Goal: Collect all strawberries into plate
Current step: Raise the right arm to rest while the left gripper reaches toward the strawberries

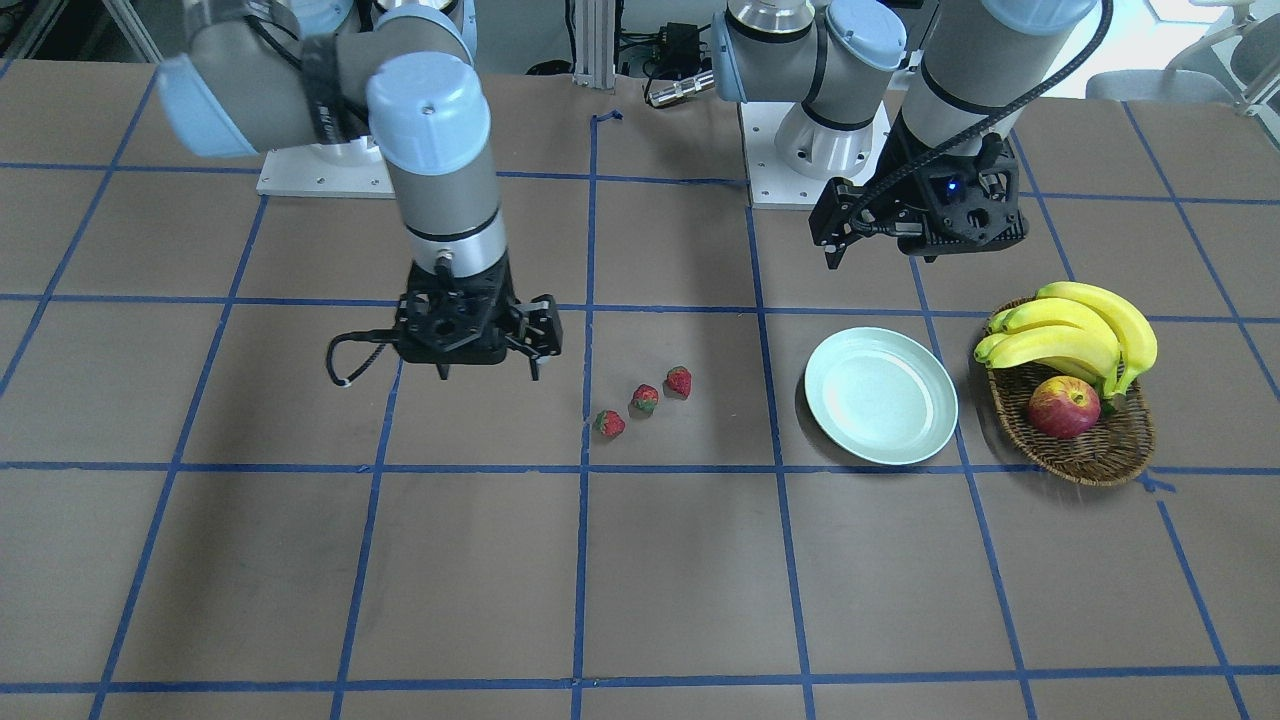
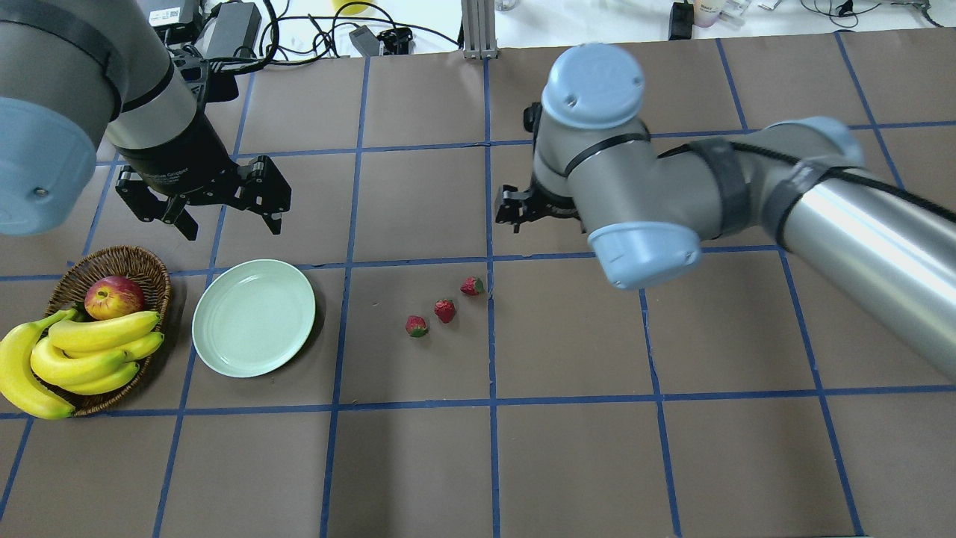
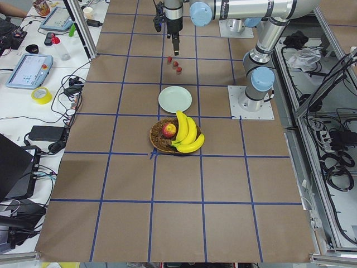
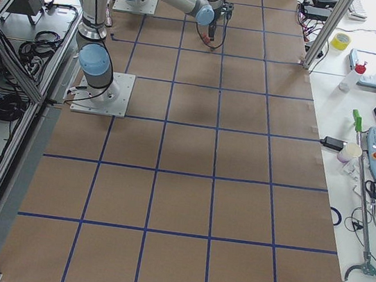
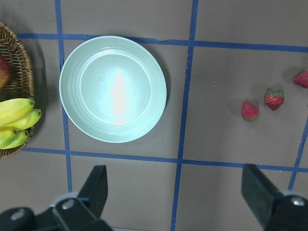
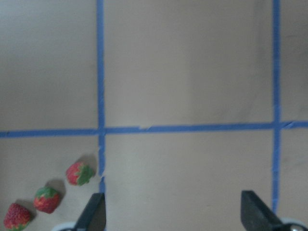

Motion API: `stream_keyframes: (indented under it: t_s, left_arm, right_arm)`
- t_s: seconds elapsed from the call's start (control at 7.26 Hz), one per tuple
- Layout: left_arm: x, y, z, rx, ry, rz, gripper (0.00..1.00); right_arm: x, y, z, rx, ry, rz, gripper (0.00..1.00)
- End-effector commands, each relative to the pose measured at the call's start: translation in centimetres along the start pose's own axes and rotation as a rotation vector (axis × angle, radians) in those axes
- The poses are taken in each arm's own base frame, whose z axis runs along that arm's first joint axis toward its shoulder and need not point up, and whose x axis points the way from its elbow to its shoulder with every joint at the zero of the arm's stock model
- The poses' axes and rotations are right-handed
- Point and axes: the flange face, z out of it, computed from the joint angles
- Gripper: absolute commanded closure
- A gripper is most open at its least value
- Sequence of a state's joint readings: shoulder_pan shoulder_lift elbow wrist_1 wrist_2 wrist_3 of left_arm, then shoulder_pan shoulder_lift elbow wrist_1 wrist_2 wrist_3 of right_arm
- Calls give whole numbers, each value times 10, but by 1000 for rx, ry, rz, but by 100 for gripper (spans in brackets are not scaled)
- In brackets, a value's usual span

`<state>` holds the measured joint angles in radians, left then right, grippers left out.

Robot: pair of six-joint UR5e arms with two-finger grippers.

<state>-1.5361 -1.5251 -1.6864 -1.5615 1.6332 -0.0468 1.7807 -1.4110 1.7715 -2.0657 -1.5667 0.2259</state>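
Three strawberries lie in a short diagonal row on the brown table: one (image 1: 679, 381), a second (image 1: 645, 398) and a third (image 1: 609, 423), also seen from overhead (image 2: 445, 310). The pale green plate (image 1: 880, 395) (image 2: 254, 317) holds nothing and sits beside them, toward my left arm. My left gripper (image 2: 233, 228) (image 5: 178, 192) hovers open just behind the plate, with nothing between its fingers. My right gripper (image 1: 489, 372) (image 6: 173, 216) hangs open above the table, on the far side of the berries from the plate. The nearest strawberry (image 6: 79, 173) lies left of its left finger.
A brown wicker basket (image 1: 1090, 455) (image 2: 119, 258) stands right beside the plate, holding a bunch of bananas (image 1: 1080, 330) and a red-yellow apple (image 1: 1063, 407). Blue tape lines grid the tabletop. Cables and equipment lie beyond the table's far edge (image 2: 314, 30).
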Motion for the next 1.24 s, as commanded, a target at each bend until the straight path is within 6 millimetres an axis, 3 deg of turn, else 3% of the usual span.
stream_keyframes:
  t_s: [0.0, 0.14, 0.28, 0.41, 0.55, 0.69, 0.83, 0.96, 1.1]
  left_arm:
    - [-2, -4, 0, 2, 0, -6, 0]
    - [3, -6, 7, -9, 8, -16, 0]
    - [6, -8, 13, -18, 15, -40, 0]
    - [17, -8, 28, -38, 42, -73, 0]
    - [42, -4, 49, -33, 83, -81, 0]
    - [70, 1, 77, 3, 88, -89, 0]
    - [86, 6, 111, 3, 90, -138, 0]
    - [91, 7, 137, -11, 91, -158, 0]
    - [100, 13, 162, -60, 121, -149, 0]
  right_arm:
    - [108, -63, -122, -74, 22, -56, 0]
    - [140, -75, -170, -74, 5, -48, 0]
    - [144, -76, -198, -23, 8, -60, 0]
    - [142, -57, -225, 15, 13, -65, 0]
    - [136, -42, -242, 45, 14, -57, 0]
    - [115, -35, -227, 12, 19, -99, 0]
    - [89, -23, -194, -44, 23, -128, 0]
    - [92, -19, -183, -64, 21, -127, 0]
    - [91, -20, -185, -49, 14, -130, 0]
